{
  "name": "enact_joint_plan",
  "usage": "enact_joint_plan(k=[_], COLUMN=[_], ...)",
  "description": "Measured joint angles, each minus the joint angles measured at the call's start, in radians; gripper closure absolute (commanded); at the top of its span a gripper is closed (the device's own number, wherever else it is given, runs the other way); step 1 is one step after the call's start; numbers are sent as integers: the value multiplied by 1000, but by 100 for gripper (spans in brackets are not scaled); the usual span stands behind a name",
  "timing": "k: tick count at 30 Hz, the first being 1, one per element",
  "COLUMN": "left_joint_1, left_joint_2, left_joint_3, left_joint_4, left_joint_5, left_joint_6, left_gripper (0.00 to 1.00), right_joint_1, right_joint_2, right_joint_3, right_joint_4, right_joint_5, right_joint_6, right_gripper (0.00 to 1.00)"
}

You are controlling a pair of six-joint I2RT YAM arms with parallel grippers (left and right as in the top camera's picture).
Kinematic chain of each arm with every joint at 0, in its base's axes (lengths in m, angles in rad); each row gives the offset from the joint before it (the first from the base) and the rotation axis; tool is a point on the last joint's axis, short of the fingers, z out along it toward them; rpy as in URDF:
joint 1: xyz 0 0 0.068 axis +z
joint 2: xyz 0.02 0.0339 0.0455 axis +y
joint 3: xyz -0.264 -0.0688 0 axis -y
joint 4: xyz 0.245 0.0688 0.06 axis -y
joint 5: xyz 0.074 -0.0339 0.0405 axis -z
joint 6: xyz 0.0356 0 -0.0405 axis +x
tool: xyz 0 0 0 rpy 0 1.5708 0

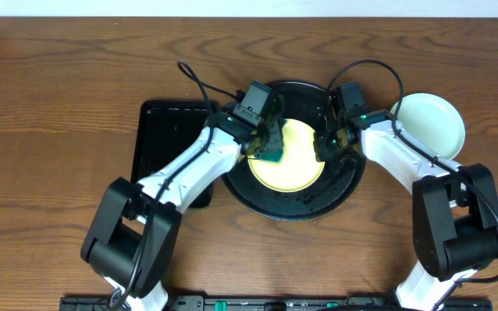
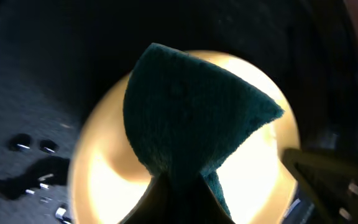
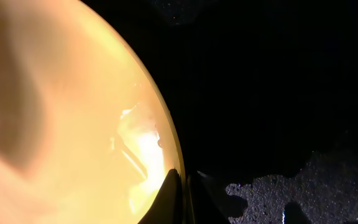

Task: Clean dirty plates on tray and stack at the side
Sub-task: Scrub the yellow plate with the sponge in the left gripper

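A pale yellow plate point(image 1: 290, 157) lies in the round black tray point(image 1: 346, 186). My left gripper point(image 1: 269, 145) is shut on a dark green sponge point(image 2: 191, 118) that is above the plate's left part point(image 2: 253, 168). My right gripper point(image 1: 329, 144) is shut on the plate's right rim point(image 3: 157, 118), one finger on each side. A mint-blue plate point(image 1: 429, 125) sits on the wood tabletop to the right of the tray. No smear shows on the yellow plate.
A rectangular black tray point(image 1: 164, 138) lies left of the round tray, partly under my left arm. Water drops lie on the round tray's floor point(image 3: 328, 180). Bare wood table point(image 1: 59, 104) spreads left and right.
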Motion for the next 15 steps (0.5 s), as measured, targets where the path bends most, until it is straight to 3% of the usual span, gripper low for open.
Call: enact_joint_plan(k=[10, 15], left_joint_1=[-149, -150], left_joint_2=[113, 120], left_joint_3=[0, 5], left_joint_4=[39, 25], left_joint_5=[-2, -29], left_joint_6=[-65, -57], left_gripper=[93, 93], right_joint_1=[0, 0], right_joint_2=[0, 0], right_joint_3=[0, 0], right_joint_4=[-2, -5], right_joint_5=[2, 6], right_joint_6=[0, 0], right_gripper=[99, 99])
